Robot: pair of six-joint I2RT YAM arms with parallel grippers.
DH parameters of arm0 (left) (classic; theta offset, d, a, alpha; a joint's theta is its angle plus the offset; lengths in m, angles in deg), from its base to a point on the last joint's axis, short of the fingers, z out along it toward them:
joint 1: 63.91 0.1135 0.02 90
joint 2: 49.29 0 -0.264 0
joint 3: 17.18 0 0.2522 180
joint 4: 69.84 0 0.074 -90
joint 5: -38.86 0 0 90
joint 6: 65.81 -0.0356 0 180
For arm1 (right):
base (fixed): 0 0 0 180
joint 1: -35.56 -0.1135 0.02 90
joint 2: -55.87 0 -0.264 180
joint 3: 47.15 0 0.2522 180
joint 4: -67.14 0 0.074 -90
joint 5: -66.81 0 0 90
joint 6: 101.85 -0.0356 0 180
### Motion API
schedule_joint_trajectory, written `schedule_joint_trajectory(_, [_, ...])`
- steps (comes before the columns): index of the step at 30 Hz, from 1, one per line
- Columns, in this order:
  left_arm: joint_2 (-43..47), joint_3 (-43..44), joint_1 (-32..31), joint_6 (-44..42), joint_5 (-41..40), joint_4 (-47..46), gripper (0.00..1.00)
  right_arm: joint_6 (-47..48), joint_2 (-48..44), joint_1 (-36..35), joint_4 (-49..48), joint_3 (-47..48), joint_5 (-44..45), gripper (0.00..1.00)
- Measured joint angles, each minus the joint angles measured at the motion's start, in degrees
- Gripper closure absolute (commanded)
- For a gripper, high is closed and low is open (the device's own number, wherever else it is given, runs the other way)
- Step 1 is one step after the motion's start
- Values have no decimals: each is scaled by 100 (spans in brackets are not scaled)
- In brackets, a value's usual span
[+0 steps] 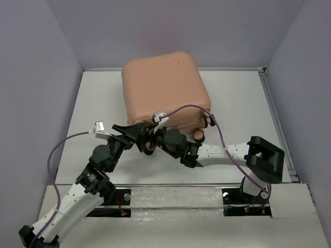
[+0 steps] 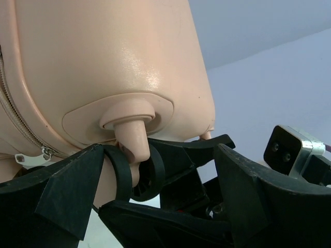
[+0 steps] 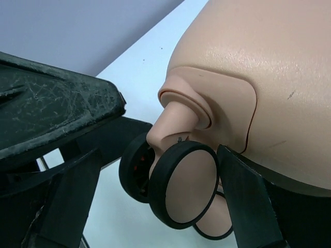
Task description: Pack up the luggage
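Note:
The salmon-pink luggage (image 1: 163, 88) lies closed at the middle back of the table; its black lining is hidden. Both grippers meet at its near-left caster wheel (image 1: 149, 146). My left gripper (image 1: 135, 135) comes from the left. In the left wrist view its jaws stand open (image 2: 160, 155) around the wheel (image 2: 139, 173), with the left finger (image 2: 67, 191) against the tyre. My right gripper (image 1: 159, 137) comes from the right. It is open (image 3: 158, 155) around the same wheel (image 3: 183, 191), with its right finger (image 3: 243, 201) at the tyre's edge. Neither grips anything.
A second caster wheel (image 1: 199, 136) sticks out at the luggage's near-right corner. The zip line and its silver pull (image 2: 31, 155) show on the shell's side. Raised rails edge the white table (image 1: 93, 103). Purple cables loop over both arms.

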State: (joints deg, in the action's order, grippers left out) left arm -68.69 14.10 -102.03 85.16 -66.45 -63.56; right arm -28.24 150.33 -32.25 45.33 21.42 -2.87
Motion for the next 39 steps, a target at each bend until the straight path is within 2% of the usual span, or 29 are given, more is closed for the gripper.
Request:
schedule_joint_trajectory(3, [-55, -109, 2, 57, 31, -175, 4, -212, -20, 20, 96, -22, 22, 2])
schedule_joint_trajectory(8, [-79, -216, 57, 240, 138, -363, 4, -442, -17, 35, 442, 76, 109, 8])
schedule_joint_trajectory(9, [-76, -227, 66, 262, 153, -382, 5, -457, -17, 35, 476, 92, 131, 14])
schedule_joint_trajectory(10, [-66, -256, 72, 291, 168, -415, 5, -466, -20, 35, 522, 111, 164, 27])
schedule_joint_trajectory(11, [-57, -284, 74, 306, 181, -439, 5, -463, -20, 35, 557, 125, 190, 29])
schedule_joint_trajectory(16, [-57, -369, 74, 273, 345, -492, 5, -459, -24, 70, 667, 162, 389, 64])
schedule_joint_trajectory(19, [-57, -374, 74, 271, 387, -479, 4, -409, -50, 70, 599, 111, 446, 79])
schedule_joint_trajectory(22, [35, -323, 70, 216, 446, -280, 4, -334, -125, 68, 479, -20, 492, 82])
schedule_joint_trajectory(26, [365, -170, 0, -31, 433, 439, 9, -184, -284, 74, 496, -153, 542, 86])
schedule_joint_trajectory(32, [964, -168, -50, -363, 221, 1453, 47, 103, -562, 138, 848, -221, 531, 89])
schedule_joint_trajectory(35, [944, -348, -50, -446, 275, 1436, 56, 249, -710, 170, 1165, -210, 490, 89])
schedule_joint_trajectory(39, [378, -916, -50, -575, 479, 1040, 58, 369, -850, 219, 1700, -57, 407, 89])
